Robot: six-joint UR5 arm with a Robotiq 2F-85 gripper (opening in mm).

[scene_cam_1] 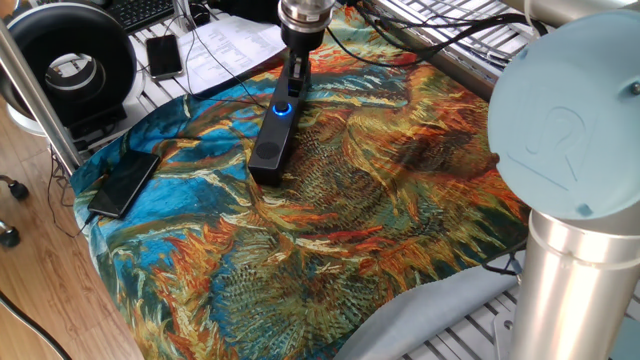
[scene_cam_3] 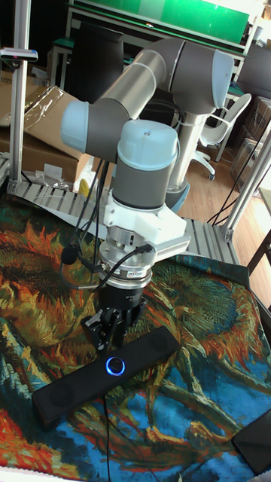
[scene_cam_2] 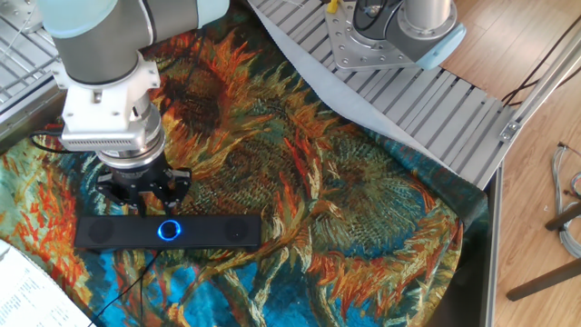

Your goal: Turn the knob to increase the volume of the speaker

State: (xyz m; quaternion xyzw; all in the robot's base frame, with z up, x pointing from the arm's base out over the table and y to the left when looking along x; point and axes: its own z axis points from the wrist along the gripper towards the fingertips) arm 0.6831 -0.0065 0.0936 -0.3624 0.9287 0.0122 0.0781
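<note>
The speaker lies flat on the sunflower-patterned cloth, a long black bar, also seen in the other fixed view and the tall fixed view. Its knob glows with a blue ring at mid-length. My gripper points straight down just behind the knob, hovering slightly above the bar. Its fingers stand spread with nothing between them. In one fixed view the gripper covers the far end of the speaker.
A black phone lies on the cloth's left edge and another phone sits on the bench behind. A big round ring device stands far left. Papers and a thin cable are near the speaker. The arm's base is on slatted aluminium.
</note>
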